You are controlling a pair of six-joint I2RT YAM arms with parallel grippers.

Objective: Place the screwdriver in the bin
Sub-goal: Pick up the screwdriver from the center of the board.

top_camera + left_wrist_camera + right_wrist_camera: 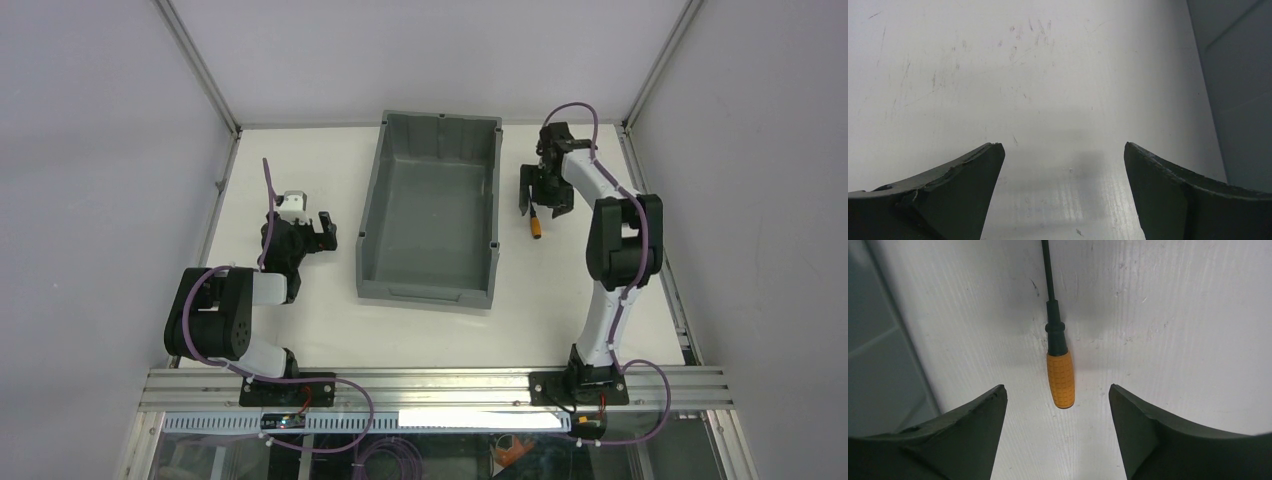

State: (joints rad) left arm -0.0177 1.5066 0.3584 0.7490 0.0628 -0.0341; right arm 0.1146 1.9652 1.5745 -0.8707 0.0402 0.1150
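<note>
The screwdriver [537,227], with a short orange handle and a thin black shaft, lies on the white table right of the bin [430,215]. The large dark grey bin stands at the table's centre with nothing in it. My right gripper [542,208] is open and hovers over the screwdriver. In the right wrist view the orange handle [1060,380] lies between and just ahead of my open gripper [1056,387], untouched, with the shaft running away from me. My left gripper [329,230] is open and holds nothing, left of the bin. It also shows in the left wrist view [1063,145].
The bin's outer wall shows at the left edge of the right wrist view [878,365] and at the right edge of the left wrist view [1243,100]. Grey enclosure walls with metal frame posts [200,70] border the table.
</note>
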